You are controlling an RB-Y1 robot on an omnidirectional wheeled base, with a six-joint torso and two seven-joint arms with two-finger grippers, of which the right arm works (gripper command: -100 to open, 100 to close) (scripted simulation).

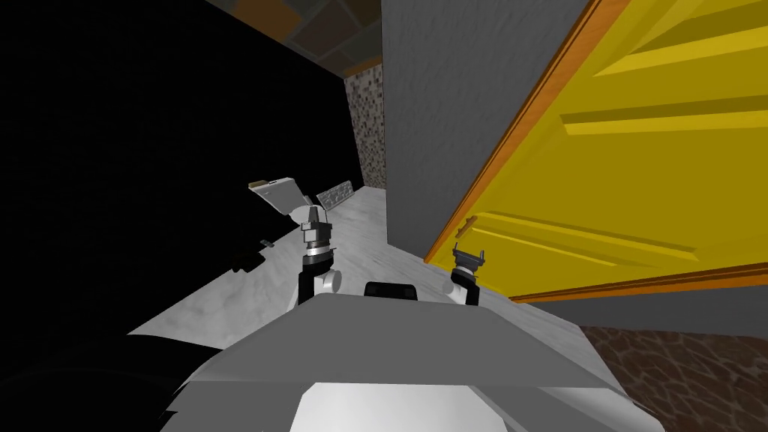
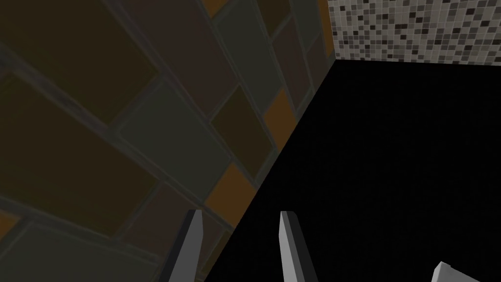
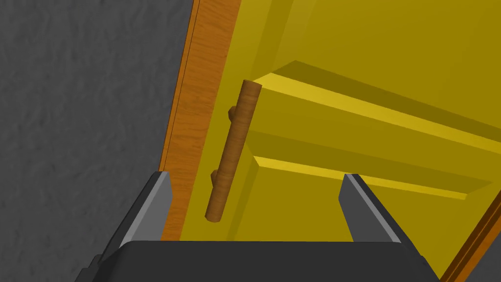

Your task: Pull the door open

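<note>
Your head camera looks steeply down and forward, rolled so the whole scene slants. It takes in a yellow door (image 1: 637, 172) on the right, a grey wall (image 1: 442, 112) beside it, a pale marbled floor (image 1: 375, 232) and a black area (image 1: 150, 150) on the left. The left gripper (image 1: 316, 214) and right gripper (image 1: 469, 251) appear small, low in the middle.

Your right wrist camera looks along the right gripper, close to the door's edge, with the brown bar handle (image 3: 234, 152) large ahead. It shares the door, handle, orange-brown frame (image 3: 188, 122) and grey wall with the head view.

Your left wrist camera faces away from the door. It shares the black area and a speckled mosaic wall (image 2: 416, 29) with the head view.
</note>
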